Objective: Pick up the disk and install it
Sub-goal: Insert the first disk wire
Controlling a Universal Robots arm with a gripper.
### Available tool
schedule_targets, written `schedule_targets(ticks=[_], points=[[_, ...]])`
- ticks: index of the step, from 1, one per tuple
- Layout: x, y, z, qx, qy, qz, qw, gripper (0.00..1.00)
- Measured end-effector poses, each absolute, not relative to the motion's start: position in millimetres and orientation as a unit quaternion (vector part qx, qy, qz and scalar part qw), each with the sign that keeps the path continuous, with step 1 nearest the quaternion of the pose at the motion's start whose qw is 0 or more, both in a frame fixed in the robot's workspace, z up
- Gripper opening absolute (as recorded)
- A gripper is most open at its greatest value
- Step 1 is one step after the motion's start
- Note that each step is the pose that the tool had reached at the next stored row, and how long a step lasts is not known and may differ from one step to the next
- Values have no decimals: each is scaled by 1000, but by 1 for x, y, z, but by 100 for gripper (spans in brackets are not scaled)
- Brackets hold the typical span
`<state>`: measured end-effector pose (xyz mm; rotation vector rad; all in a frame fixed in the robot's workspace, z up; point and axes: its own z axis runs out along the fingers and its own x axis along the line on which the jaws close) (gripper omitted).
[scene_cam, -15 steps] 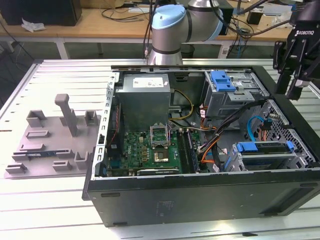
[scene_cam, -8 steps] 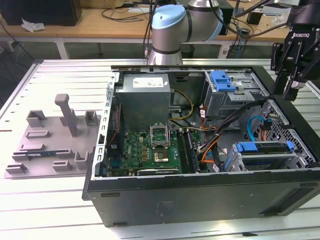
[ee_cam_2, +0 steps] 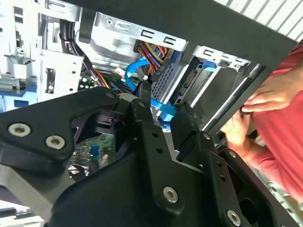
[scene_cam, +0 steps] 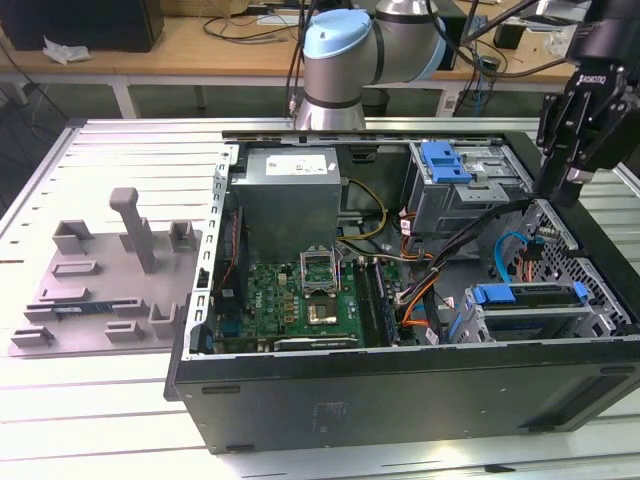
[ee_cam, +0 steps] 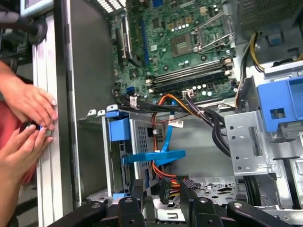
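The disk point(scene_cam: 530, 312), silver with a blue carrier rail along its top, sits in the drive cage at the front corner of the open computer case point(scene_cam: 400, 385), on the exterior view's right. My black gripper point(scene_cam: 565, 195) hangs above the case's far right corner, behind and above that cage, touching nothing. In both wrist views its fingers stand apart with nothing between them: gripper point(ee_cam: 162, 191), gripper point(ee_cam_2: 163, 106). The first wrist view shows the disk's blue rail end point(ee_cam: 118, 128) just past the fingertips; the second shows the disk point(ee_cam_2: 191, 82) in its cage.
A person's hands point(ee_cam: 28, 123) are at the table's edge, beyond the case; a red sleeve point(ee_cam_2: 284, 118) shows. Blue cable point(ee_cam: 156, 156) and orange wires cross beside the cage. Motherboard point(scene_cam: 300, 300), grey power supply point(scene_cam: 290, 190), blue latch point(scene_cam: 445, 160) and grey fixture point(scene_cam: 110, 280) lie around.
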<state>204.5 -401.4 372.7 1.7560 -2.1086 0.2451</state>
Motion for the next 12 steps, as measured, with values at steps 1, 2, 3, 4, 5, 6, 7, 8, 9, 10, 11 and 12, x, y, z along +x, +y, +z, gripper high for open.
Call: schedule_targets(ticks=[1,2,3,4,5,6,7,8,9,10,11,12], points=[[205,-401,372,621,-755,87,192,44],[205,-401,371,620,-756,87,192,44],[205,-401,371,618,-757,88,191,44],[206,-401,370,617,-759,90,190,44],[206,-401,369,616,-759,92,188,44],[207,-401,369,616,-760,94,187,44],[207,-401,368,615,-760,96,186,44],[207,-401,368,615,-760,97,186,44],[207,-401,367,615,-760,97,185,44],[207,-401,366,615,-760,98,186,44],[207,-401,364,615,-760,99,186,44],[207,-401,362,615,-760,99,186,44]])
